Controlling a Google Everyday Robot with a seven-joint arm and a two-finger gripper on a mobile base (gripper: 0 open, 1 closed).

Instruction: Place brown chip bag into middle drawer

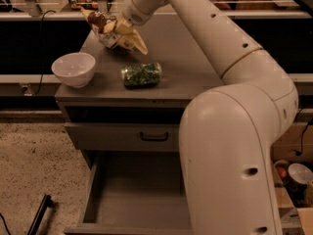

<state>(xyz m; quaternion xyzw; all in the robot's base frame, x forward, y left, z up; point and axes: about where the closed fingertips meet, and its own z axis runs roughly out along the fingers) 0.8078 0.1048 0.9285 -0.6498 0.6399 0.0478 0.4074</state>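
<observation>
The gripper (119, 29) is at the back of the grey cabinet's top (195, 67), left of centre, at the end of the long white arm (234, 48) that reaches in from the 4 o'clock side. Its fingers are clamped on the brown chip bag (100, 21), which is held tilted, dark end toward 10 o'clock and yellow-tan end toward 4 o'clock. It seems to be just clear of the top, though I cannot tell whether its lower edge touches. At 5 o'clock from the bag, near it but apart, a small clear pack of green contents (141, 74) lies on its side. A white bowl (73, 68) stands upright at 9 o'clock from that pack, close to the top's left front corner. Below the top, at 6 o'clock, is a dark open slot, then a closed drawer with a black handle (154, 136). Under that, the middle drawer (137, 195) is pulled out, its flat grey floor showing. The robot's bulky white body (230, 165) stands in front of the drawer's right part and hides it. A black rod (39, 214) lies on the speckled floor at 9 o'clock from the drawer.
</observation>
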